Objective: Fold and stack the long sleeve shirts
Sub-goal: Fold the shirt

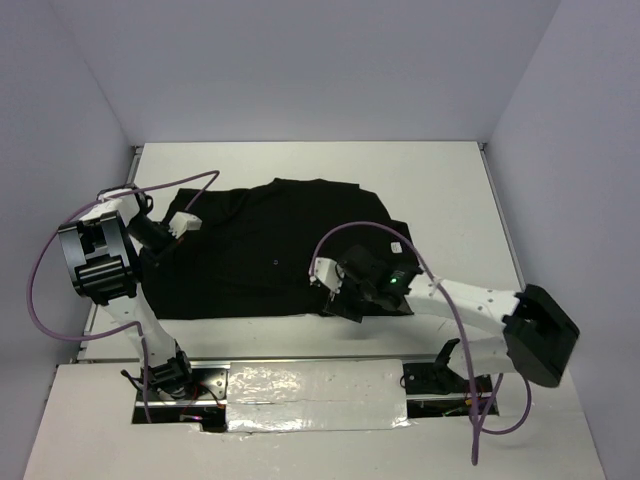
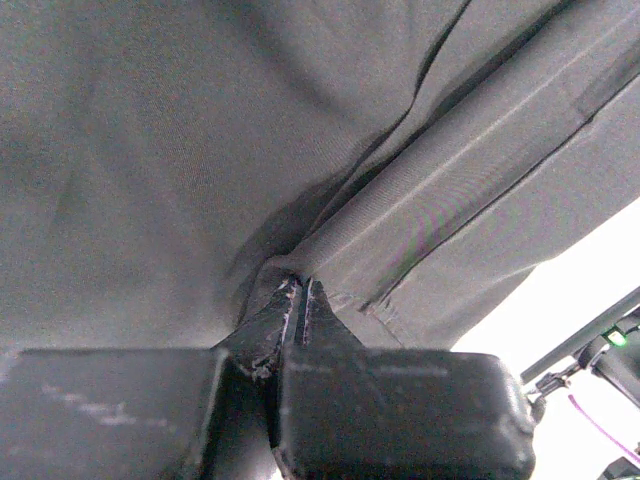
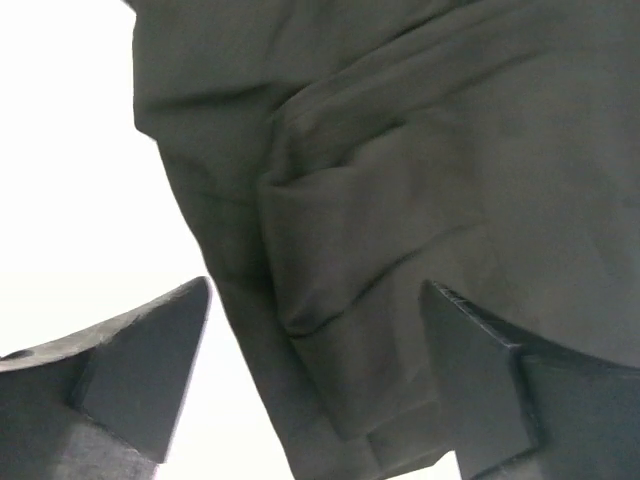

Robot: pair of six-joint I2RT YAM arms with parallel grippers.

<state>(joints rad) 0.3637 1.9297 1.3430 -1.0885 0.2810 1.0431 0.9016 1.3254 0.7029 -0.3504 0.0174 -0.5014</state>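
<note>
Shirt count: one black long sleeve shirt point(image 1: 270, 250), lying spread across the middle of the white desk point(image 1: 440, 190). Two pincers meet it. At the shirt's 9 o'clock edge the left pincer point(image 2: 300, 295) has its tips pressed together, pinching a fold of fabric. At the 4 o'clock corner the right pincer point(image 3: 318, 290) is spread wide over a creased edge, holding nothing.

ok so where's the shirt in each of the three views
Top external: shirt spread across the middle of the table.
Left wrist: shirt fills nearly all of the picture.
Right wrist: shirt covers the top and right.
Shared landmark: the white table past the shirt's edge, at the right in the left wrist view, at the left in the right wrist view.
</note>
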